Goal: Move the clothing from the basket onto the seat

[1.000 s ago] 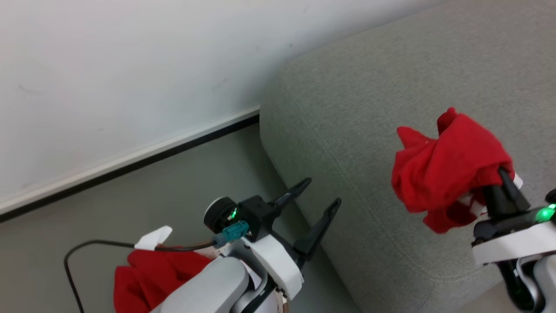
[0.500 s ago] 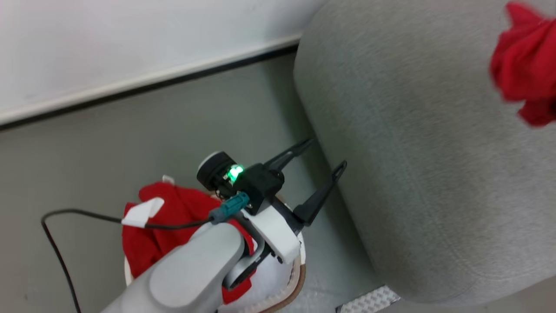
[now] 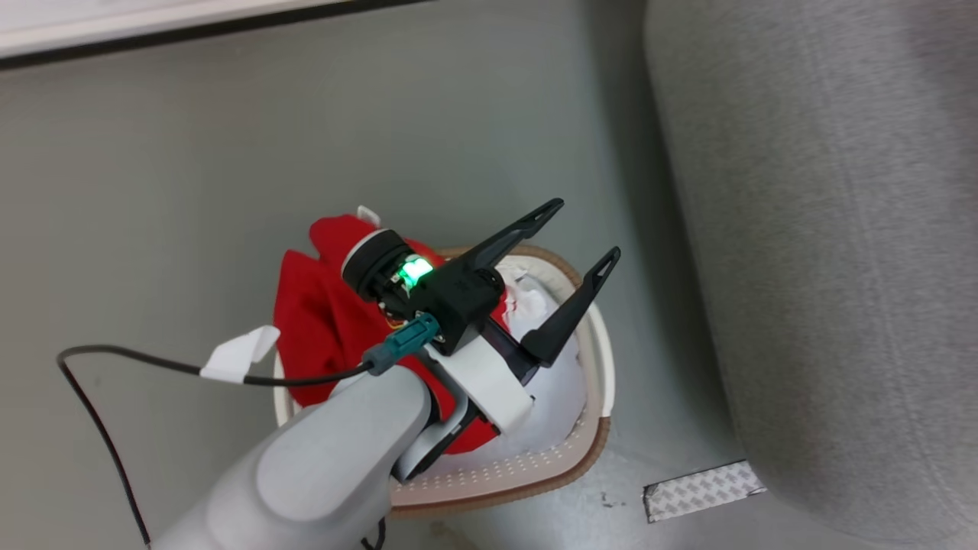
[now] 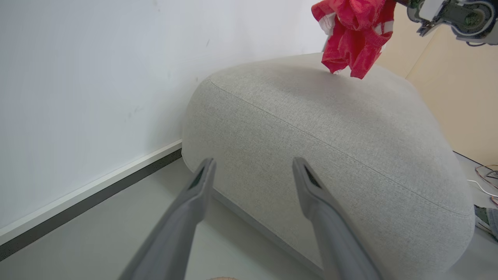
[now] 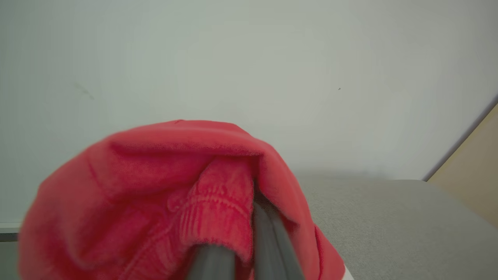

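The white perforated basket (image 3: 588, 447) with a tan-brown rim stands on the floor beside the seat, a large light-grey sofa (image 3: 825, 229). Red clothing (image 3: 313, 321) with white panels lies bunched in the basket and spills over its left rim. Above the basket hangs my left gripper (image 3: 586, 229), open and empty, its fingers pointing toward the sofa (image 4: 330, 128). The left wrist view shows a red garment (image 4: 352, 31) with white trim dangling over the top of the sofa. My right gripper (image 5: 243, 249) is shut on this garment (image 5: 155, 186), which drapes over its fingers.
A white wall with a pale skirting board and dark strip (image 3: 191, 23) runs behind the grey floor. A black cable (image 3: 114, 359) with a white tag (image 3: 237, 353) trails from my left forearm. A patterned grey strip (image 3: 703, 489) lies on the floor by the sofa. A tan panel (image 4: 459, 97) stands beyond the sofa.
The head camera has swung downward, bringing the basket to the middle of the picture and the sofa to the right. The left gripper stays open; the right still holds the red garment.
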